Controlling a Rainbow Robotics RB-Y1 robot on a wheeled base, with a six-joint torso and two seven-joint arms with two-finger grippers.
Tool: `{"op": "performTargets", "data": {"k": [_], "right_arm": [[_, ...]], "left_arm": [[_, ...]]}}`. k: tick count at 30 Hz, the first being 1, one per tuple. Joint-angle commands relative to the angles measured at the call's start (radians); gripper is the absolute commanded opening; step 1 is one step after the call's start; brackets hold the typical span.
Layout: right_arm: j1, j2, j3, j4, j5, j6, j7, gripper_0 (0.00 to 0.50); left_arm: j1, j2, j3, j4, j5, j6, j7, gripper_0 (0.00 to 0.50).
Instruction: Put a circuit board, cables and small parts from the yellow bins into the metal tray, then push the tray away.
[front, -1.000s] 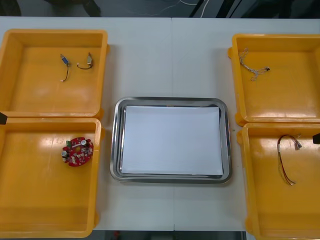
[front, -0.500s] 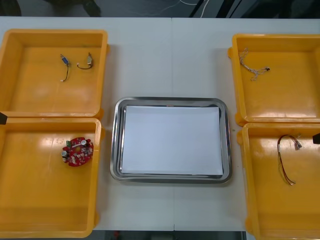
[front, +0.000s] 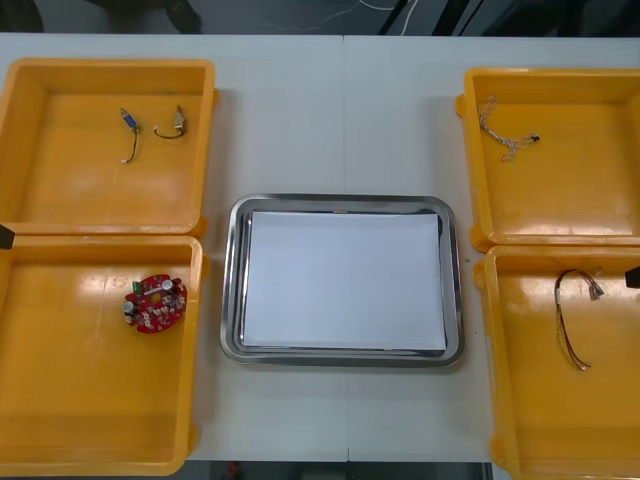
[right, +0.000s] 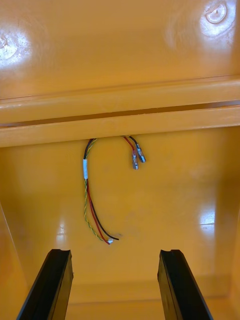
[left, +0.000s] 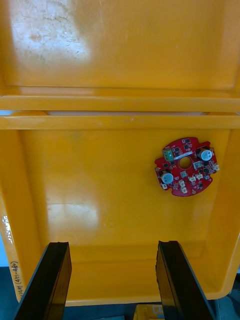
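A round red circuit board (front: 155, 303) lies in the near left yellow bin (front: 60, 400). In the left wrist view my left gripper (left: 112, 245) hangs open over that bin's floor, with the circuit board (left: 186, 166) ahead of it, beyond one finger. The red and yellow cable (front: 575, 320) lies curled in the near right yellow bin (front: 600, 420). My right gripper (right: 115, 252) is open above that bin, the cable (right: 85, 170) just ahead of its fingers. The metal tray (front: 233, 300), white inside, sits between the bins.
The far left bin (front: 60, 190) holds two short cables (front: 128, 135) (front: 172, 125). A twisted cable (front: 505, 135) lies in the far right bin (front: 580, 200). Bare table lies beyond the tray and between the bins.
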Motion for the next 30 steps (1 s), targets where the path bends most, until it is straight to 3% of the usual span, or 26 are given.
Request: {"op": "performTargets", "data": {"k": [1, 25, 26, 30], "right_arm": [[0.016, 0.010, 0.007, -0.006, -0.008, 0.004, -0.042, 0.500], [0.016, 0.010, 0.007, -0.006, -0.008, 0.004, -0.042, 0.500], [0.016, 0.010, 0.007, -0.006, -0.008, 0.004, -0.042, 0.500], [-0.003, -0.013, -0.012, -0.017, -0.008, 0.004, -0.043, 0.500]], "left_arm": [[0.014, 0.013, 0.028, -0.024, -0.009, 0.006, -0.006, 0.500], [0.014, 0.013, 0.028, -0.024, -0.009, 0.006, -0.006, 0.500], [0.041, -0.033, -0.002, -0.007, -0.009, 0.006, 0.122, 0.500], [0.043, -0.042, -0.007, -0.006, -0.024, 0.006, 0.130, 0.500]]}}
